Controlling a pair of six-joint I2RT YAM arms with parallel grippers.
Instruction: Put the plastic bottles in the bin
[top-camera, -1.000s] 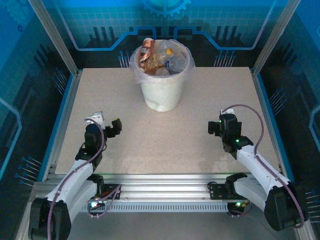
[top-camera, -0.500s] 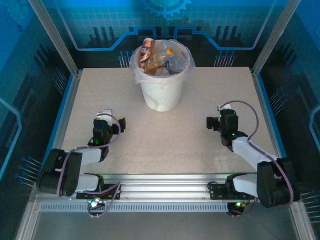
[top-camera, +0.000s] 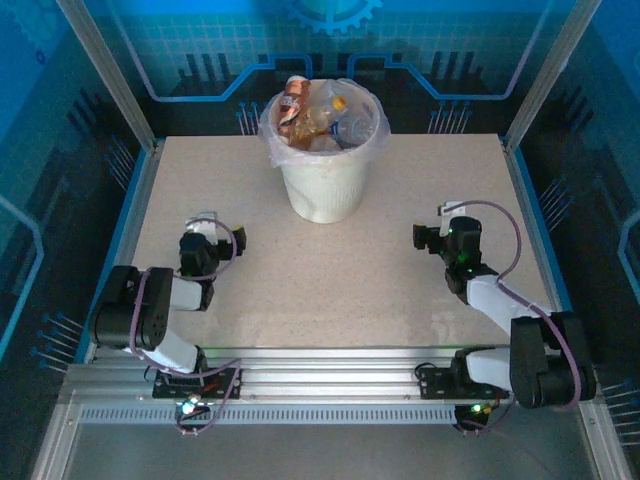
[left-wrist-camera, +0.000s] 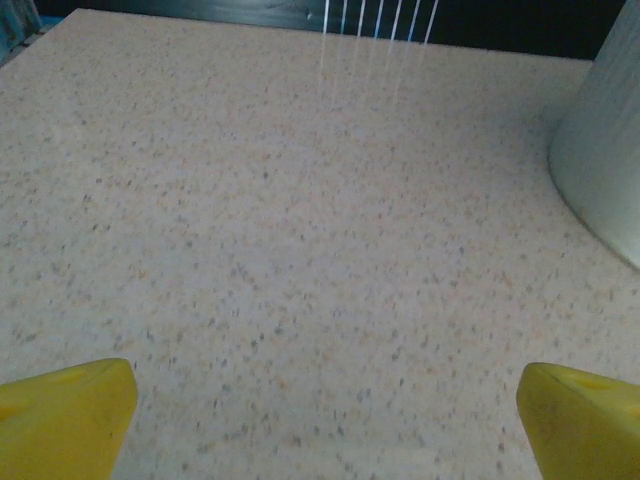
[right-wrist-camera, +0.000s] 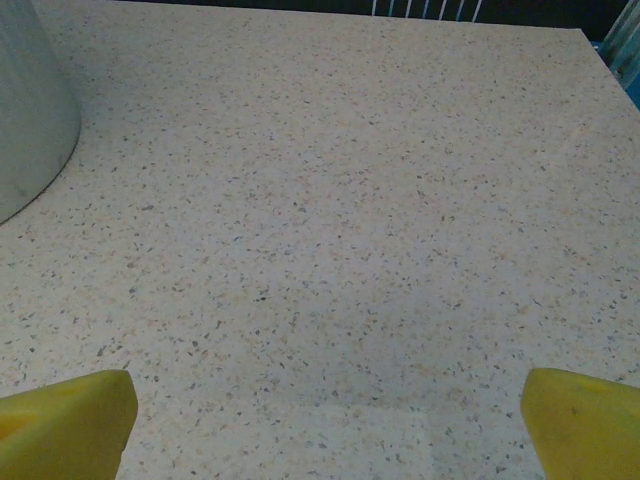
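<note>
The bin (top-camera: 322, 195), a tall white bucket lined with a thin bag, stands at the far middle of the table. Several plastic bottles (top-camera: 318, 115) fill it to the rim, one brown-labelled bottle poking above. My left gripper (top-camera: 219, 231) rests low at the near left, open, nothing between its yellow fingertips (left-wrist-camera: 62, 418). The bin's wall (left-wrist-camera: 603, 150) is ahead to its right. My right gripper (top-camera: 436, 228) sits low at the near right, open and empty, yellow fingertips (right-wrist-camera: 66, 425) wide apart. The bin's wall (right-wrist-camera: 28, 110) is ahead to its left.
The speckled beige tabletop (top-camera: 330, 280) stretches bare between the grippers and the bin. Blue rails and metal posts (top-camera: 128, 215) frame the table's sides, and an aluminium rail (top-camera: 330, 365) runs along the near edge by the arm bases.
Both arms have moved, elbows now raised over their bases. Both grippers stayed wide open and shifted slightly away from the near edge. The bin and bottles have not moved.
</note>
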